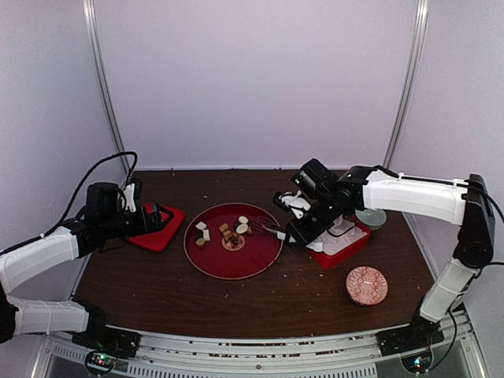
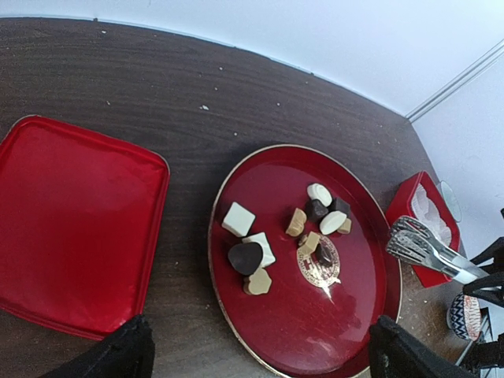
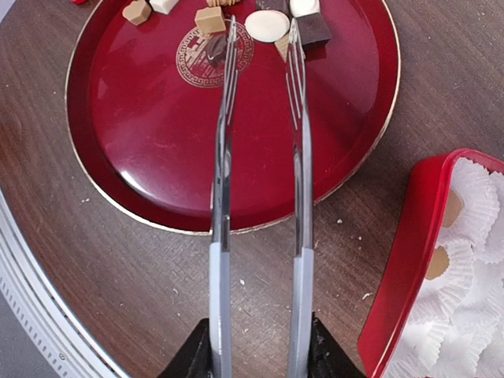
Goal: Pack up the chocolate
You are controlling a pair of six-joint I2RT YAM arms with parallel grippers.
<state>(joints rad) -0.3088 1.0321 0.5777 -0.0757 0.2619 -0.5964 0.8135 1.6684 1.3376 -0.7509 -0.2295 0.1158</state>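
Note:
Several chocolates [image 1: 228, 232], dark brown, tan and cream-white, lie on a round red plate [image 1: 236, 272]. In the left wrist view they cluster [image 2: 246, 256] on the plate [image 2: 339, 315]. My right gripper [image 3: 258, 350] is shut on the handles of metal tongs [image 3: 299, 157]. The tong tips are spread apart over the plate [image 3: 157, 142], either side of a white oval chocolate [image 3: 267, 25]. Two tan chocolates [image 3: 450, 209] sit in paper cups in the red box [image 3: 409, 260]. My left gripper [image 2: 260, 354] is open and empty, near the red lid [image 2: 71, 228].
The red box [image 1: 346, 248] with white paper cups [image 3: 472, 205] stands right of the plate. A patterned small cup [image 1: 367, 285] sits at the front right, a glass bowl [image 1: 370, 218] behind the box. Pale crumbs dot the dark wooden table.

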